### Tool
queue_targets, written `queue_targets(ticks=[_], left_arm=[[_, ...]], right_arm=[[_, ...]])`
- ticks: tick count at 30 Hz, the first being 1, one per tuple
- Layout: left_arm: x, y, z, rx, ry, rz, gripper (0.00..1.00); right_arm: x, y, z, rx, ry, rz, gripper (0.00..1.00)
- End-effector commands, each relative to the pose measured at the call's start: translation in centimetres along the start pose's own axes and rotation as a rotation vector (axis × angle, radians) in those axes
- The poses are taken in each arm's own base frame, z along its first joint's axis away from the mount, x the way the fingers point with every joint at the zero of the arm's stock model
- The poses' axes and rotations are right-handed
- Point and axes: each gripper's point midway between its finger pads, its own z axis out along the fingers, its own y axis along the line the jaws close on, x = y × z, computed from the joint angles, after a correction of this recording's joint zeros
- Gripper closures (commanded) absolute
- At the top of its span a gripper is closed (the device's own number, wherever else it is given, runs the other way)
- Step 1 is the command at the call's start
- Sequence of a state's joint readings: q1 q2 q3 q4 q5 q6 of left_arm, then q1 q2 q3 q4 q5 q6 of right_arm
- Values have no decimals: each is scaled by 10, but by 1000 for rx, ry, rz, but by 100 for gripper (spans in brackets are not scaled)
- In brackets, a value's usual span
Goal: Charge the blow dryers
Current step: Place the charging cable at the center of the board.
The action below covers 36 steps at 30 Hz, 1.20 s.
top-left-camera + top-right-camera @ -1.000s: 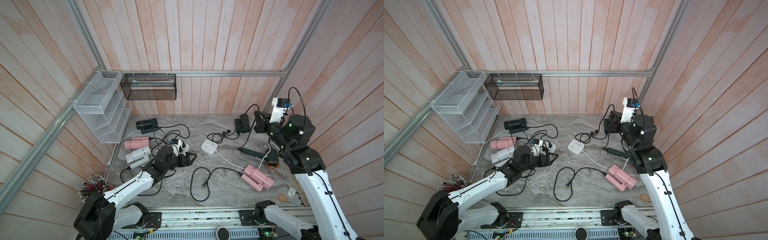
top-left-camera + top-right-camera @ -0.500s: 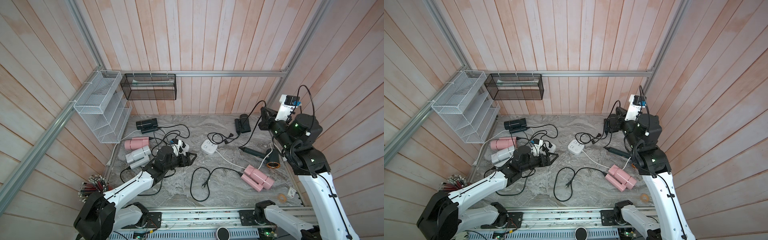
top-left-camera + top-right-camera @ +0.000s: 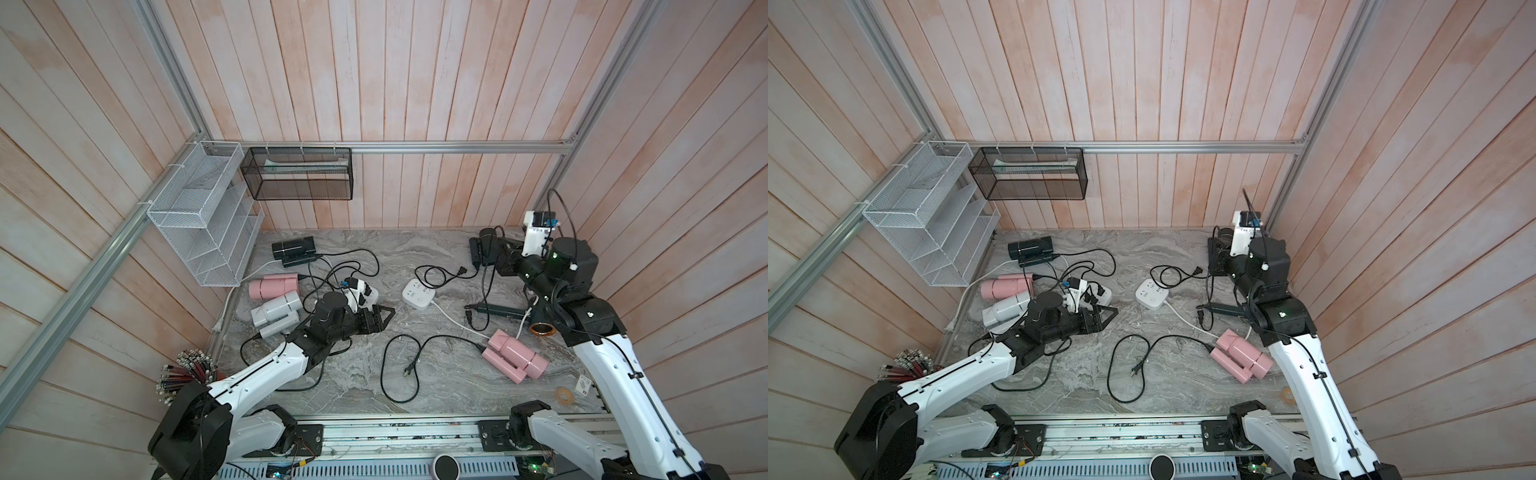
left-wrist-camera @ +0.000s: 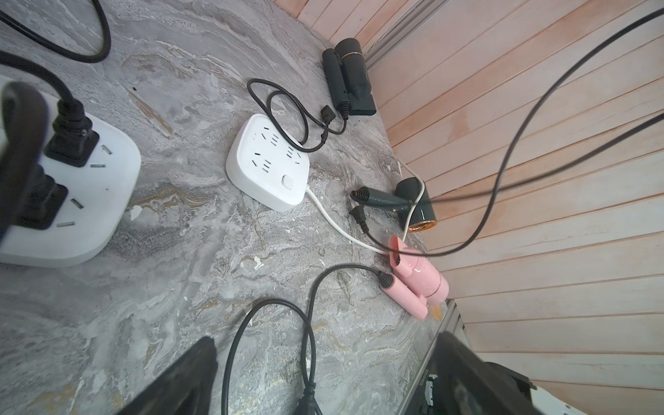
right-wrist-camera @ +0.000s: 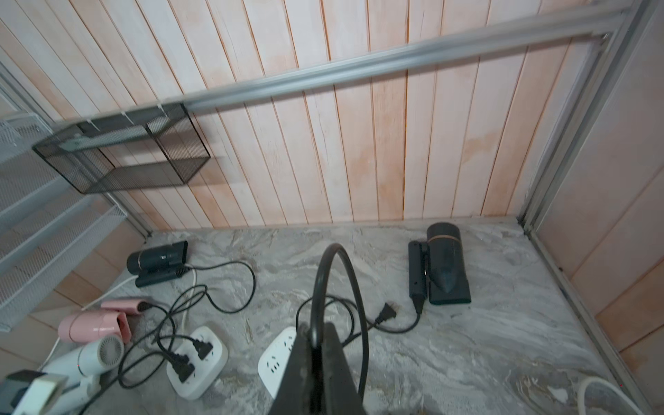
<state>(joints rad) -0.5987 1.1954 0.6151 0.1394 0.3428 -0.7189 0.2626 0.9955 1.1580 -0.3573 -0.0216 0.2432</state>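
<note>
Progress looks about half. Six dryers lie on the surface: three black, two pink, one grey. Two white strips sit among them.

The left strip point(image 5: 212, 370) carries what I count as three plugs (one half hidden). Their cords run back to the three dryers beside it: the back-left black dryer point(image 3: 293, 248), the left pink dryer point(image 3: 272, 286) and the grey dryer point(image 3: 276, 309). Those I judge done.

The middle strip point(image 3: 418, 294) has every socket empty. Three dryers are left:
- The back-right black dryer point(image 5: 445, 273) lies in the far corner, its plug point(image 5: 386, 312) loose near the middle strip.
- The gold-ringed dryer point(image 4: 422, 210) lies by the right wall.
- The right pink dryer point(image 3: 515, 359) lies nearer the front, its plug point(image 3: 408, 371) loose at the end of a long loop.

The right jaws are pinched tight on the gold-ringed dryer's cord point(image 5: 318, 287) and hold a loop of it up off the surface, with that plug point(image 4: 357, 214) down by the handle. The left jaws stand wide and empty, low over the surface just beside the left strip.
</note>
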Motion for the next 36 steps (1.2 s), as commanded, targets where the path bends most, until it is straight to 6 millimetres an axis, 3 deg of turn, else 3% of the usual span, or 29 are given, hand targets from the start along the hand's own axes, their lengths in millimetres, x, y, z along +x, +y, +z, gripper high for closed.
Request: queue_targets(ticks=[1,6,15,20,27,36], left_arm=[[5,-1,2,14,13,20,3],[6,-2,6,20,25,17,3],[8,-3,6,20,28,17,3],[8,-1,4,11,26,22,3],[11,1,5,10,29,18,3],[14,5,6,2,29,16,3]], right_arm=[[22,-4,4,-12,17,35,95],[65,-38,24,146,97,51,97],[100,-102,59,473,212,10,97],[120,-142,73,570,266,83,97],[127,-194,89,642,275,191,97],[95,-230,129,667,232,189,97]])
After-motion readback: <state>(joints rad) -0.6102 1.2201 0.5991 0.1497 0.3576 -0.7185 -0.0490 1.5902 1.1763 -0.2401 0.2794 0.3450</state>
